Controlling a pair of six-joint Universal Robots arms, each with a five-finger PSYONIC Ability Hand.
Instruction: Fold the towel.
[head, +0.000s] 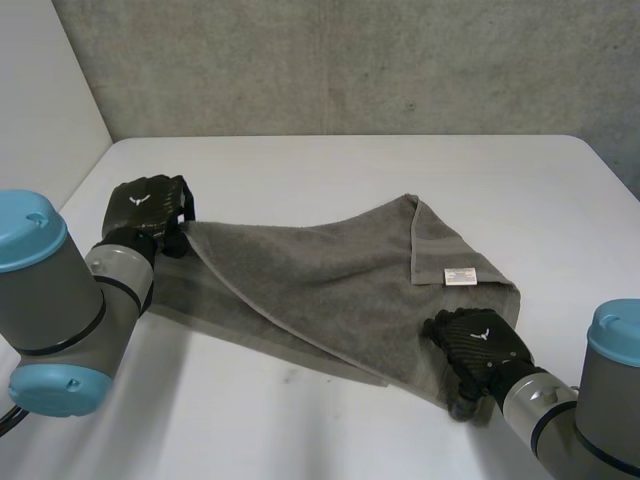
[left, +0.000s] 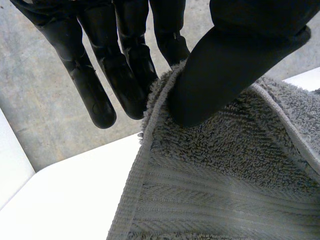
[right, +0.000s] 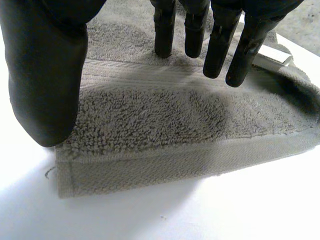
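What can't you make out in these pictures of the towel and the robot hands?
1. Head view: the print on the white label is too small to read.
2. Right wrist view: the right robot hand covers part of that label with its fingers.
3. Head view: the left robot hand hides the towel corner it pinches.
4. Head view: the towel's top layer hides most of the layer beneath.

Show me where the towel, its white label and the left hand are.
towel (head: 330, 280): head view, middle of the grey cloth.
white label (head: 460, 275): head view, centre of the tag.
left hand (head: 148, 207): head view, back of the hand.
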